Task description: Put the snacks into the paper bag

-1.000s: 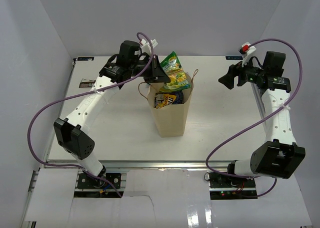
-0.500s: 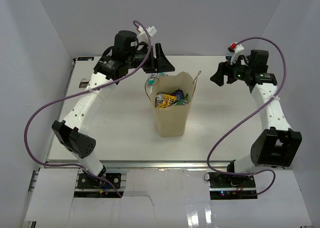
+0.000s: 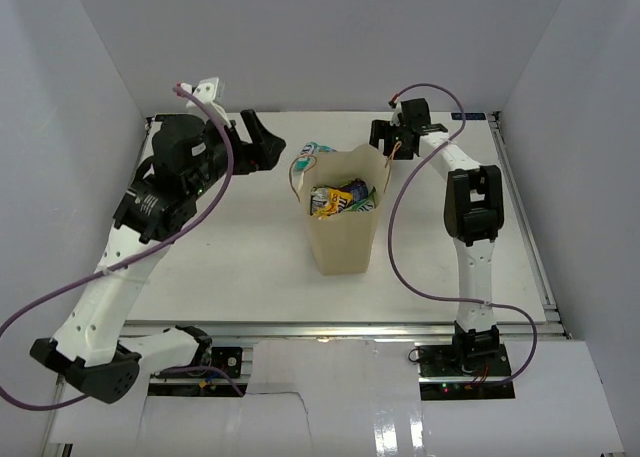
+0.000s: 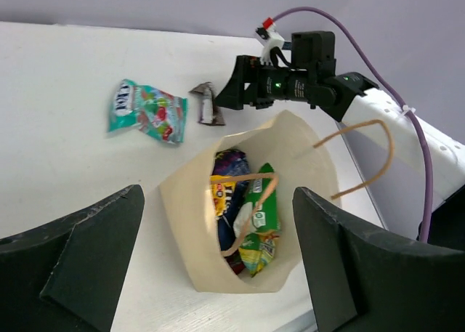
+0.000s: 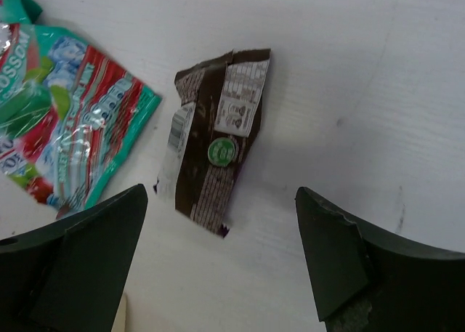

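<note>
The paper bag stands upright mid-table with snacks inside. In the left wrist view its opening shows a green-yellow pouch, a yellow candy packet and a purple-black chip bag. Behind the bag, a teal-white packet and a small brown bar lie flat on the table. My left gripper is open and empty, up and to the left of the bag. My right gripper hangs open just above the brown bar, holding nothing.
White walls enclose the table on the left, back and right. The bag's twisted handles stick up beside the right arm. Purple cables loop from both arms.
The left gripper let the green-yellow pouch drop into the bag, opened wide and pulled back to the left. The right arm swung left to behind the bag, over the brown bar.
</note>
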`<action>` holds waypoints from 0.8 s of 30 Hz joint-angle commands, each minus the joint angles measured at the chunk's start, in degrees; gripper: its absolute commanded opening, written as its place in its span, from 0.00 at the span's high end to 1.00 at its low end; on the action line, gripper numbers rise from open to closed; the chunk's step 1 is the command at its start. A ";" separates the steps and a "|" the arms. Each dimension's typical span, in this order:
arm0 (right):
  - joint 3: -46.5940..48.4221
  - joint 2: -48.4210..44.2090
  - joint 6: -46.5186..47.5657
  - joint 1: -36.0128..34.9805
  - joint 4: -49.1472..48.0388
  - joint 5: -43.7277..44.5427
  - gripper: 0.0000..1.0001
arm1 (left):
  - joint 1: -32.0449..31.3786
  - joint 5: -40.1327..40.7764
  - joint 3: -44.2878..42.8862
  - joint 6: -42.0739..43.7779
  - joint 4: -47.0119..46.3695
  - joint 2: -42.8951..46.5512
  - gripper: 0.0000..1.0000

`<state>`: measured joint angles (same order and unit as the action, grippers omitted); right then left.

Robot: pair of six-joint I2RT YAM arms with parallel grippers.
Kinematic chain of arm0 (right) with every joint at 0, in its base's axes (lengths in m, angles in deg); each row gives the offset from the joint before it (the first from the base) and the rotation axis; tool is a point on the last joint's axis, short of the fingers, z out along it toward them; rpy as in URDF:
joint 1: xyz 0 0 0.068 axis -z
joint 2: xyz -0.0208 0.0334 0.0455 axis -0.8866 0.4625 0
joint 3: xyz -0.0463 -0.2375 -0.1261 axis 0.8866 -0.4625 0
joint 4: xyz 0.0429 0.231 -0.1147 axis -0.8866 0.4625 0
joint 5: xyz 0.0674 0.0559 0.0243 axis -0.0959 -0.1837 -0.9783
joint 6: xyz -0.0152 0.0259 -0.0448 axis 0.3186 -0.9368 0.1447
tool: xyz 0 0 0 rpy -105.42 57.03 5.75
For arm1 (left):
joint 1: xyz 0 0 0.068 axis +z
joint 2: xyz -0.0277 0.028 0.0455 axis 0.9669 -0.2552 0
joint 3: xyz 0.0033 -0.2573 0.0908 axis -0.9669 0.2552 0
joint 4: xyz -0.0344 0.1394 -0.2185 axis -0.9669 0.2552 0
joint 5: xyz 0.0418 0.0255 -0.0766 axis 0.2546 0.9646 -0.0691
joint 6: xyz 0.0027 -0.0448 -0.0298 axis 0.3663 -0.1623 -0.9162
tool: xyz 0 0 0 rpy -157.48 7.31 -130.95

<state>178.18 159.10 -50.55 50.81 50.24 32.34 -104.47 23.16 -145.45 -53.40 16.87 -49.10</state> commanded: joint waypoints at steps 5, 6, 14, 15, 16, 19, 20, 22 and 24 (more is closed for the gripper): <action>9.46 7.07 -3.27 -2.77 -6.97 5.80 0.15 | 0.69 10.51 11.69 -5.02 0.14 5.49 0.06; 9.38 7.77 -3.62 -3.12 -6.97 6.24 0.20 | 0.69 11.04 12.05 -5.19 0.23 5.49 0.06; 3.94 5.16 -4.50 -0.41 -7.41 2.92 0.85 | 2.71 10.08 15.91 -5.82 -0.73 2.24 0.05; 3.06 4.10 -3.46 0.21 -7.76 2.04 0.88 | 2.97 9.81 16.35 -5.73 -0.91 1.89 0.05; 1.05 2.87 -3.01 0.91 -8.11 1.16 0.91 | 3.67 9.29 17.57 -5.55 -1.26 1.71 0.05; -3.52 -2.84 0.48 4.16 -9.78 -3.76 0.92 | 5.69 7.01 21.17 -5.28 -4.15 1.18 0.05; -4.67 -4.34 1.64 5.21 -9.79 -7.51 0.92 | 6.22 6.39 22.15 -5.37 -4.95 1.10 0.05; -7.31 -10.04 6.71 8.64 -10.57 -13.06 0.92 | 8.50 4.98 24.26 -5.72 -6.53 1.01 0.05; -12.75 -17.22 9.37 11.63 -13.72 -20.80 0.92 | 10.17 2.26 27.42 -6.07 -8.99 0.31 0.05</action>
<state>168.52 154.27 -47.88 58.50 42.30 23.58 -96.56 29.32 -120.53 -58.97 12.14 -48.79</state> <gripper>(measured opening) 0.098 0.948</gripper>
